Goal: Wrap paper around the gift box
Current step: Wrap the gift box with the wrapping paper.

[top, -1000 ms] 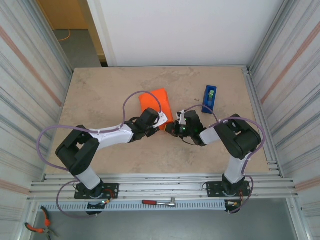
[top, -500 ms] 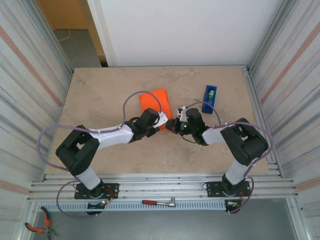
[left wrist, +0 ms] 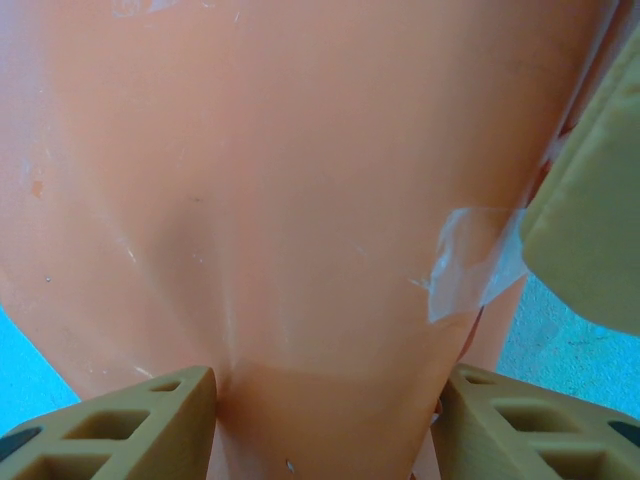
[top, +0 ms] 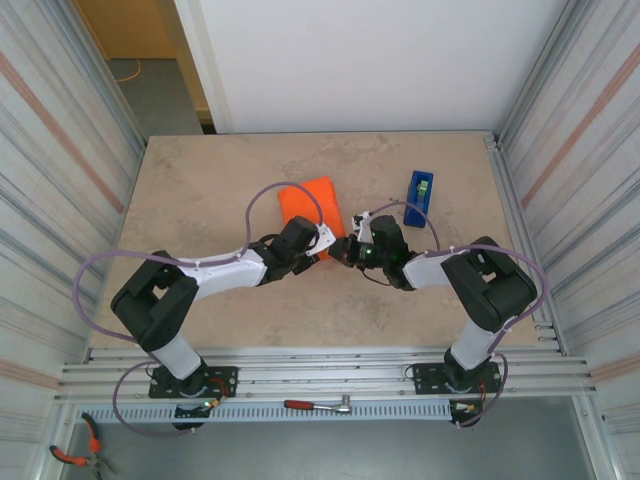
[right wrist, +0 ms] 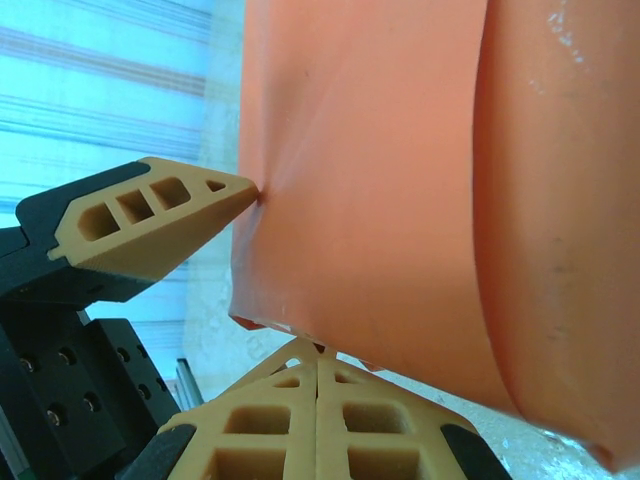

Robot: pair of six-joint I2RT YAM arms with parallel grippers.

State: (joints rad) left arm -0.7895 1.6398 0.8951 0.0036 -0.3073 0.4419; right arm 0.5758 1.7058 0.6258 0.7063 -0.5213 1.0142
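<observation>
The orange paper [top: 312,203] lies folded into a bundle at the table's middle; the gift box is hidden under it. In the left wrist view the paper [left wrist: 300,180] spreads wide, with a strip of clear tape [left wrist: 470,262] stuck at its right side. My left gripper [left wrist: 325,385] clamps the bundle's near end, one finger on each side of it; from above it [top: 322,240] sits at the bundle's near left corner. My right gripper [right wrist: 318,352] is shut, its joined tips touching the paper's [right wrist: 380,200] lower edge, with nothing visibly between them. From above it [top: 347,250] is just right of the left one.
A blue tape dispenser [top: 420,192] stands at the back right, apart from both arms. A ratchet tool [top: 318,405] lies on the front rail and pliers [top: 75,455] at the bottom left. Corrugated walls close in both sides.
The right arm's elbow has swung out to the right and its gripper has edged slightly closer to the paper. The left arm and the bundle have not moved.
</observation>
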